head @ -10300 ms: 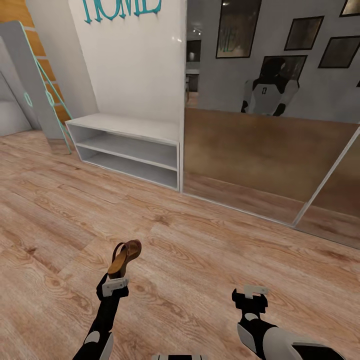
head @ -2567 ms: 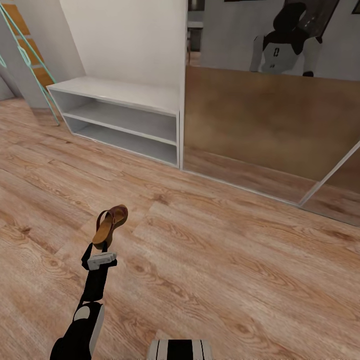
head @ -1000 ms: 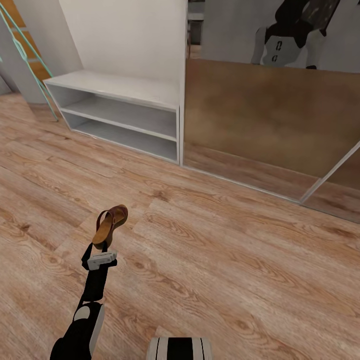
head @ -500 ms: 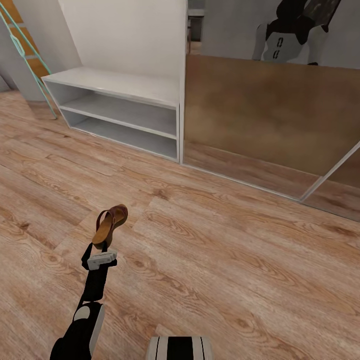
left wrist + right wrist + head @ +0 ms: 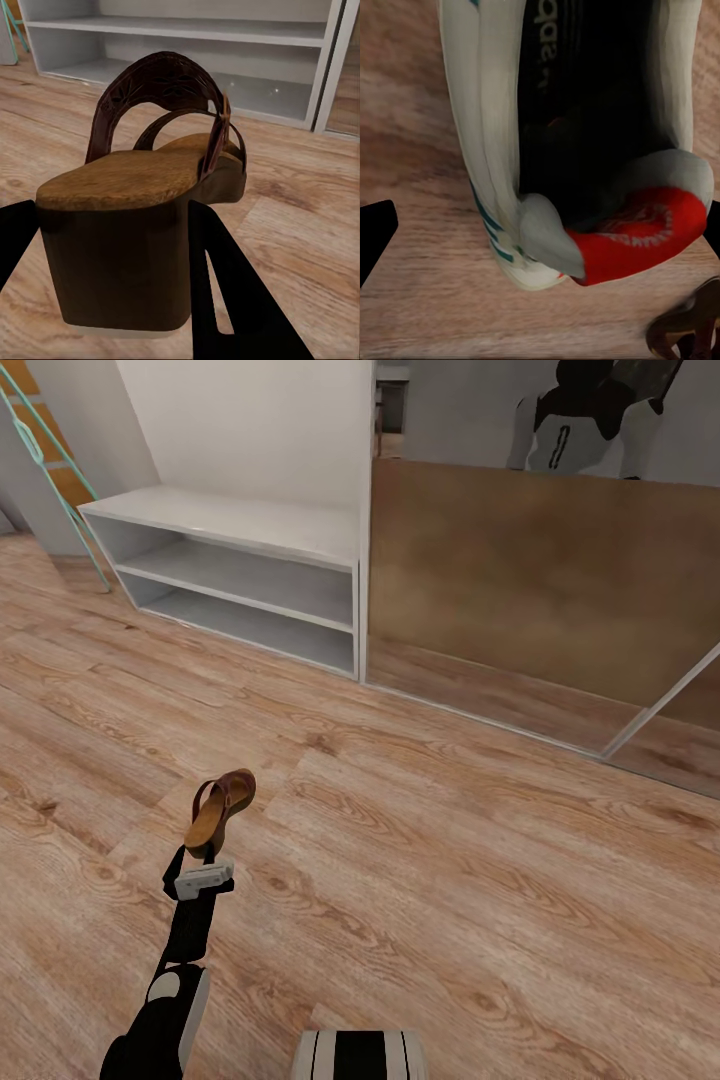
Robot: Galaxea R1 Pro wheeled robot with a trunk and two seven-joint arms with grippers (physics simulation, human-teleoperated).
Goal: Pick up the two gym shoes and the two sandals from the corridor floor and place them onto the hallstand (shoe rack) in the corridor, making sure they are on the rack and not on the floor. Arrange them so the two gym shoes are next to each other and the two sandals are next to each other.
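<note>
My left gripper [image 5: 207,852] is shut on the heel of one brown sandal [image 5: 222,807], held above the corridor floor [image 5: 450,880] with its toe towards the hallstand [image 5: 240,525]. In the left wrist view the sandal [image 5: 142,210] is close up between the dark fingers [image 5: 225,292], with the rack's two low shelves [image 5: 225,45] behind it. In the right wrist view my right gripper [image 5: 540,240] is open, its fingertips [image 5: 375,240] wide apart over a white gym shoe [image 5: 577,150] with teal stripes and a red heel tab, lying on the floor. Part of another sandal [image 5: 686,330] lies beside it.
A large mirror panel [image 5: 540,580] stands right of the hallstand and reflects the robot. A teal-edged grey panel stands at the far left. Open wood floor lies between me and the rack.
The whole view has shifted a little as the camera moved relative to the hallstand. The left arm and its sandal keep the same place in the picture. Ten seconds ago the right gripper showed in the head view.
</note>
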